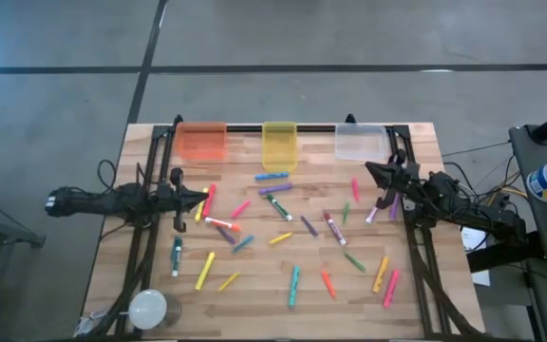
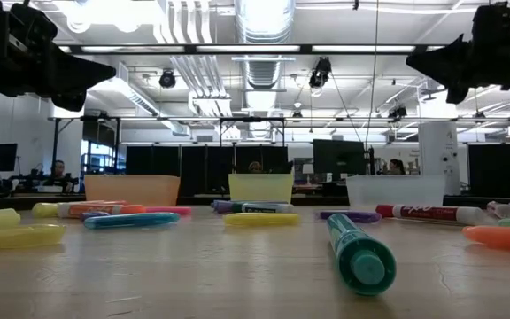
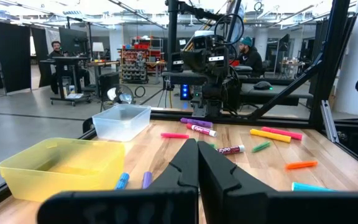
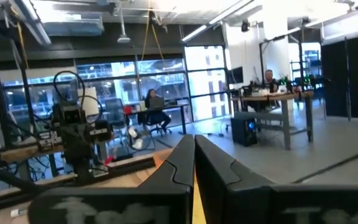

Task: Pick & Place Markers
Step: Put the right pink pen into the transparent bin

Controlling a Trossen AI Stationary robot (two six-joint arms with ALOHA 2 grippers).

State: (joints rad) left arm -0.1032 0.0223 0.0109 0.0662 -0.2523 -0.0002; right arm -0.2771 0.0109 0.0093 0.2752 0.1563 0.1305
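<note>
From overhead I see the markers (image 1: 283,237) scattered across the middle of the wooden surface (image 1: 254,304), loosely spread from the left arm's reach to the right arm's. Most lie singly and apart. A small cluster near the left gripper overlaps, so I cannot separate its pieces. At table height a teal marker (image 2: 358,252) lies nearest the camera, cap end toward me, with a yellow marker (image 2: 16,237) at its nine o'clock cut off by the frame edge.

None of the markers sits in a bin that I can make out. The orange bin (image 1: 202,141), yellow bin (image 1: 279,144) and clear bin (image 1: 361,142) stand in a row along the far edge, at twelve o'clock from the scatter. Their translucent walls blur whatever lies inside.

The left gripper (image 1: 200,199) hangs above the surface at nine o'clock from the scatter, fingers (image 3: 182,165) pressed together with nothing between them. The right gripper (image 1: 372,172) is raised at two o'clock, just beside the clear bin, its fingers (image 4: 178,163) likewise drawn together and empty. In the level view both show only as dark shapes at the top corners.

A pale round object (image 1: 148,308) rests at the near left corner; I cannot tell what it is.
</note>
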